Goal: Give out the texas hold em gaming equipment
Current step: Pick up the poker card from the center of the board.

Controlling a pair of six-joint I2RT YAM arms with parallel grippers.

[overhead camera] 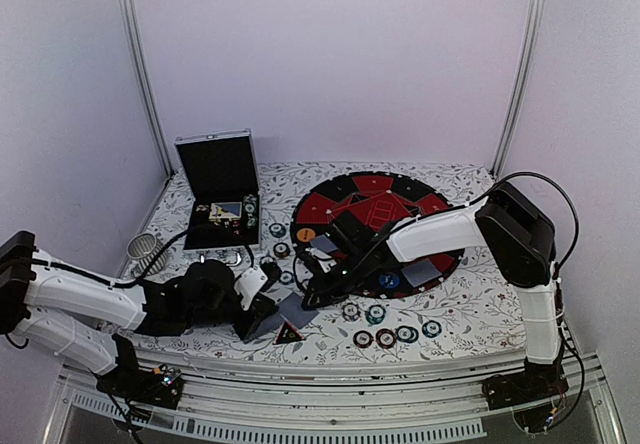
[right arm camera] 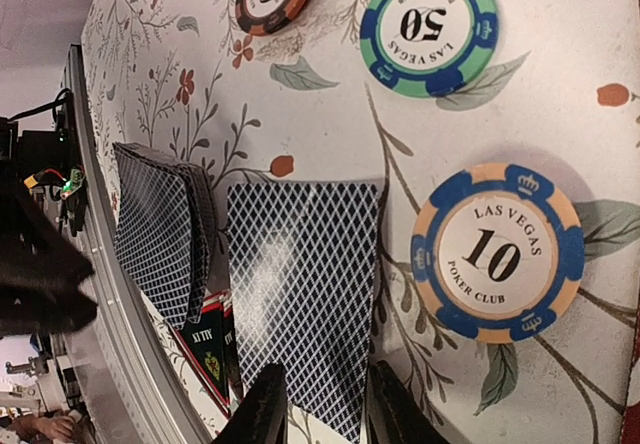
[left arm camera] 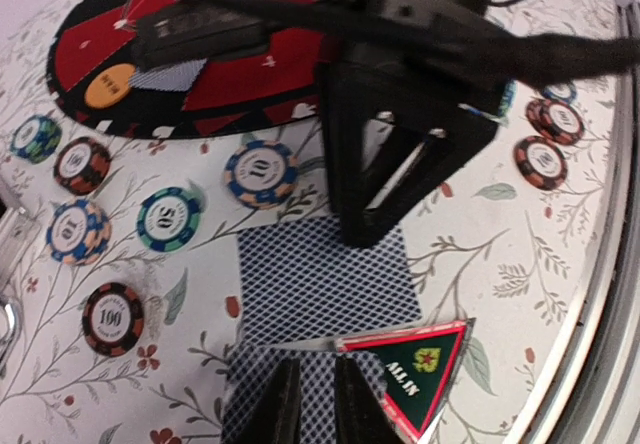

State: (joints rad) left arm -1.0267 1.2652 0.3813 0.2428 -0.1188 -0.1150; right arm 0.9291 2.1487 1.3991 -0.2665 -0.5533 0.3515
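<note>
A grey-blue-backed playing card (left arm camera: pixel 320 274) (right arm camera: pixel 300 294) lies flat on the floral cloth. My right gripper (right arm camera: pixel 330 409) (overhead camera: pixel 312 292) hovers over that card's end, fingers apart on either side of it. My left gripper (left arm camera: pixel 320 404) (overhead camera: pixel 268 314) is shut on a tilted stack of cards (right arm camera: pixel 160 234), just short of the flat card. The red-black "ALL IN" triangle (left arm camera: pixel 415 369) (overhead camera: pixel 289 333) lies beside the left fingers. Striped poker chips lie close by: a blue 10 chip (right arm camera: pixel 497 252) (left arm camera: pixel 261 174), a teal 50 chip (right arm camera: pixel 430 29) (left arm camera: pixel 168 218) and a brown 100 chip (left arm camera: pixel 112 318).
The round red-and-black mat (overhead camera: pixel 345 189) carries an orange button (overhead camera: pixel 305 234), a blue button (overhead camera: pixel 388 281) and a card. The open black case (overhead camera: pixel 218 179) stands at the back left. Several chips (overhead camera: pixel 386 337) lie front right. The table's metal front rail (right arm camera: pixel 100 294) runs close in front of the stack.
</note>
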